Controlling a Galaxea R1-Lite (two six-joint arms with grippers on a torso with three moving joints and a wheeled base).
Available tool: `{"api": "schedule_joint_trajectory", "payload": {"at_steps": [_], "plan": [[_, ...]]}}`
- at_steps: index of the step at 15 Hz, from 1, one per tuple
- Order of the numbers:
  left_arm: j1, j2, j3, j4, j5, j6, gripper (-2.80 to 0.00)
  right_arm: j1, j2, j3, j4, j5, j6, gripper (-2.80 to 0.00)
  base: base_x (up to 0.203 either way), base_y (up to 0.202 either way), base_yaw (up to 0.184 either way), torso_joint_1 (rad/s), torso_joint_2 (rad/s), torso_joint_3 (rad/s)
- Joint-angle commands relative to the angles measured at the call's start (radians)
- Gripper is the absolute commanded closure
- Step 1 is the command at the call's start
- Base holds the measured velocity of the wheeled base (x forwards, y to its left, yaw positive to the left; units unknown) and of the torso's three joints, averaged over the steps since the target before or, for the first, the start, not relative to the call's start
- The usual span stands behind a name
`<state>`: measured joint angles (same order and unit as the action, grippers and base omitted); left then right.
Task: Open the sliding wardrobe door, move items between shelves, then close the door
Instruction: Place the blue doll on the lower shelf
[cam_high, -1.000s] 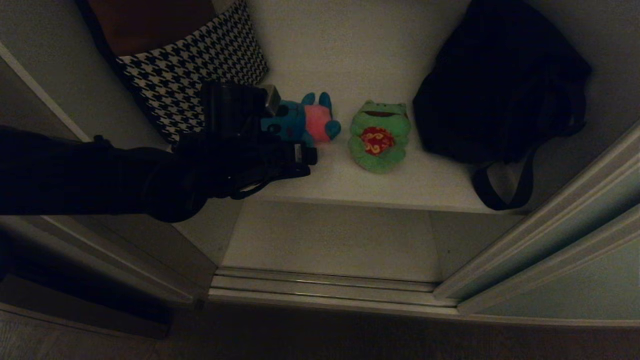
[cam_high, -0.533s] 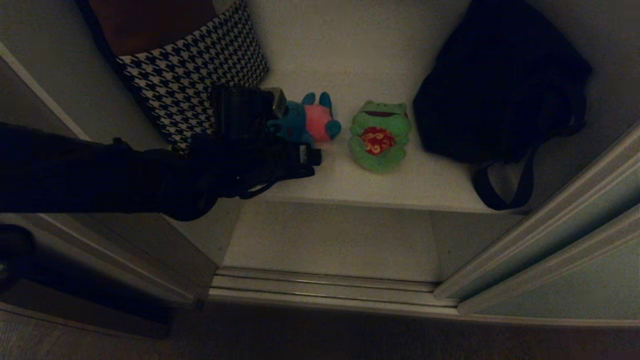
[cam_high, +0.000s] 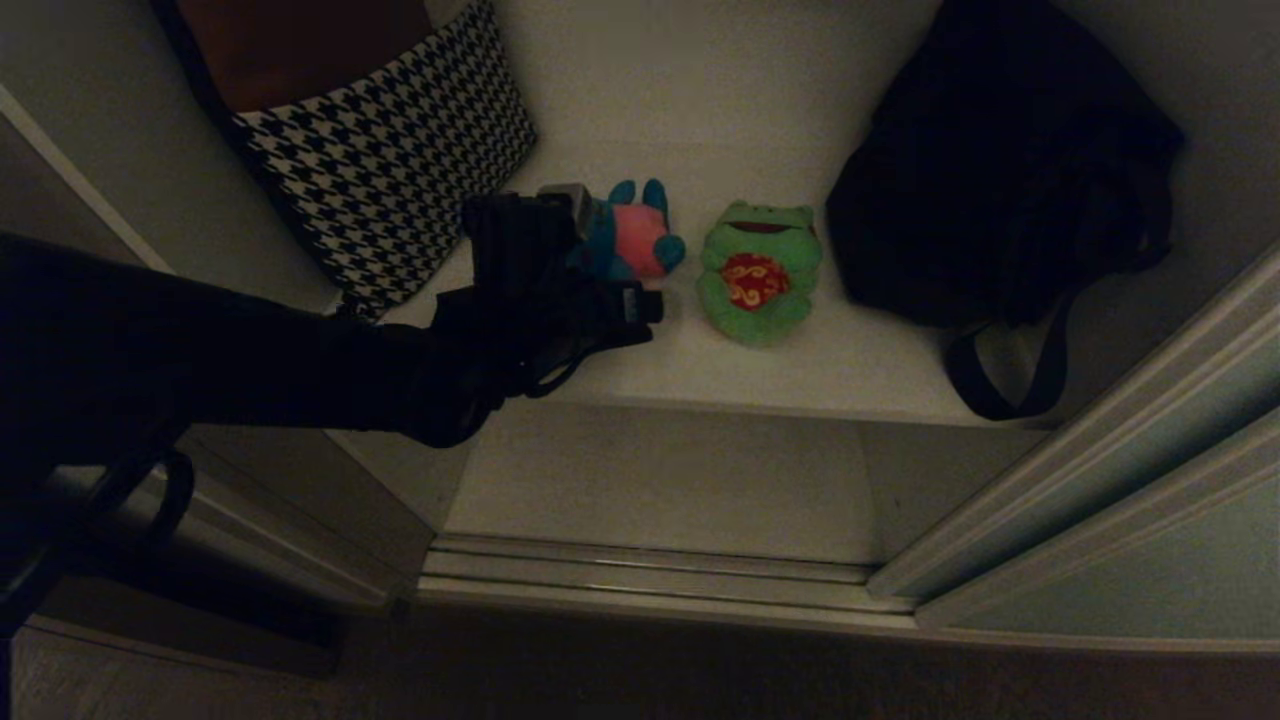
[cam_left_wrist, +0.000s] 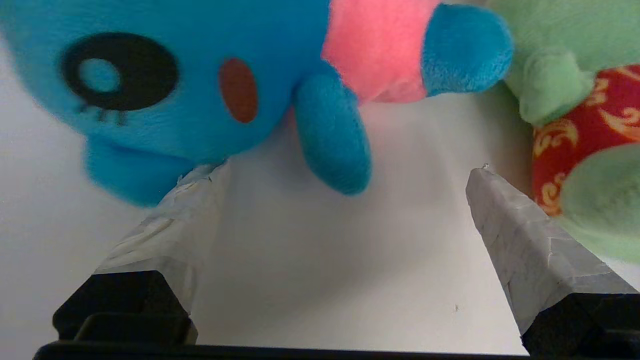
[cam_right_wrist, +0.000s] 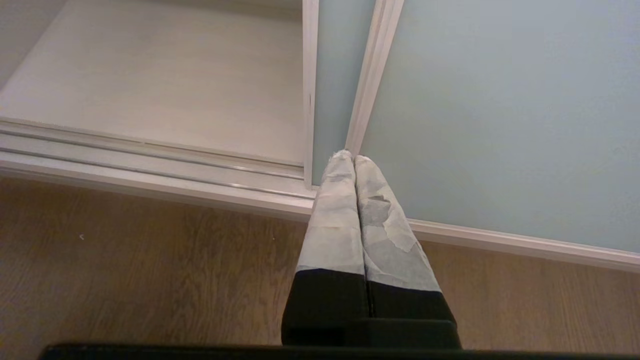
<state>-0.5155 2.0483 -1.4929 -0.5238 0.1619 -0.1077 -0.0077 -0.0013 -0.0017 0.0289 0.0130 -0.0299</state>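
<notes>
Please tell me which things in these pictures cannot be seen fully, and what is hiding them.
- Blue toy: in the head view the left gripper covers its head; the left wrist view's edge cuts it off.
- Green frog toy: cut off by the left wrist view's edge.
- Black bag: too dark for detail in the head view.
- Houndstooth bag: cut off at the head view's top.
- Right gripper: outside the head view.

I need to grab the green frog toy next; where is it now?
In the head view the green frog toy lies mid-shelf, between the blue toy and the black bag.
</notes>
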Motion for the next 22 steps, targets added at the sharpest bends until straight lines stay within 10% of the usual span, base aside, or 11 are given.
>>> {"api": "schedule_joint_trajectory", "payload": {"at_steps": [1, 4, 5, 22], "plan": [[0.000, 0.023, -0.027, -0.002, 0.001, -0.001, -2.80, 0.000, 0.001, 0.000, 0.000, 0.001, -0.001, 0.00, 0.000, 0.000, 0.000, 0.000, 0.00, 0.000], [0.000, 0.023, -0.026, 0.001, 0.001, -0.004, -2.80, 0.000, 0.000, 0.000, 0.000, 0.001, -0.001, 0.00, 0.000, 0.000, 0.000, 0.000, 0.00, 0.000], [0.000, 0.023, -0.026, 0.004, -0.001, -0.003, 0.00, 0.000, 0.000, 0.000, 0.000, 0.001, 0.000, 0.00, 0.000, 0.000, 0.000, 0.000, 0.00, 0.000], [-0.011, -0.166, 0.000, 0.152, 0.006, -0.007, 0.00, 0.000, 0.000, 0.000, 0.000, 0.001, -0.001, 0.00, 0.000, 0.000, 0.000, 0.000, 0.00, 0.000]]}}
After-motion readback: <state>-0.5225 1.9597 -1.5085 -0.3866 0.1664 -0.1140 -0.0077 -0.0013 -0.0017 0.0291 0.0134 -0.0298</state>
